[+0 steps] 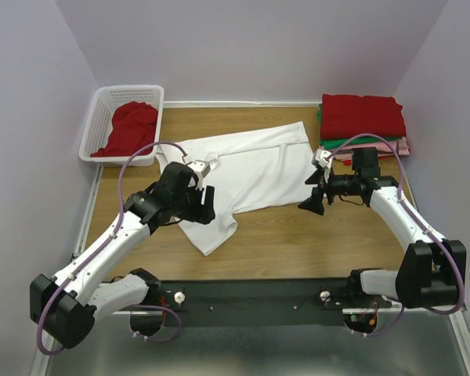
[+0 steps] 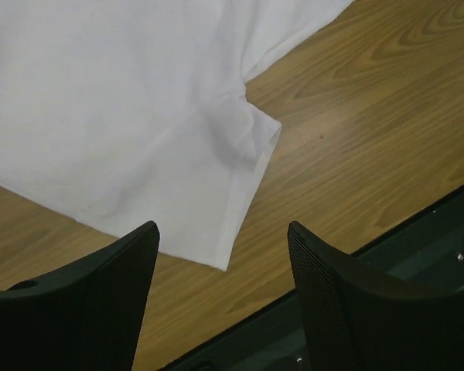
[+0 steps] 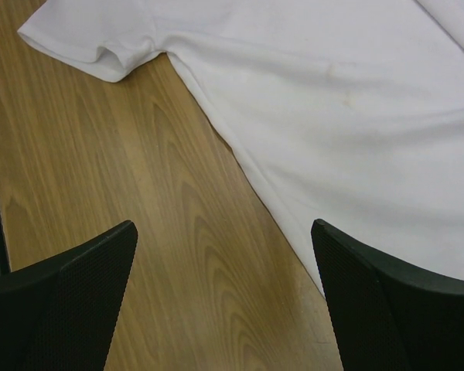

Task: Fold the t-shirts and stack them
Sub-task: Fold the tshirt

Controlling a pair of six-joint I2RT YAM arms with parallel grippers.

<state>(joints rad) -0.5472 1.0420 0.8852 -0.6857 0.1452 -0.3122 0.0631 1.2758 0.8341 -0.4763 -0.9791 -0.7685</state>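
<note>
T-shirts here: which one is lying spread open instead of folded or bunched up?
The white t-shirt in the middle of the table. The red t-shirt in the basket is bunched up; the stack at far right is folded.

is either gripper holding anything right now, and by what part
Nothing is held: left gripper and right gripper both stand open, with the white t-shirt lying loose on the table.

The plain white cloth t-shirt (image 1: 258, 168) was partly covered from above by the black left robot arm (image 1: 160, 205) and cropped in both wrist views. The folded green t-shirt (image 1: 335, 144) and folded pink t-shirt (image 1: 406, 145) were largely hidden beneath the folded red t-shirt (image 1: 362, 116).
</note>
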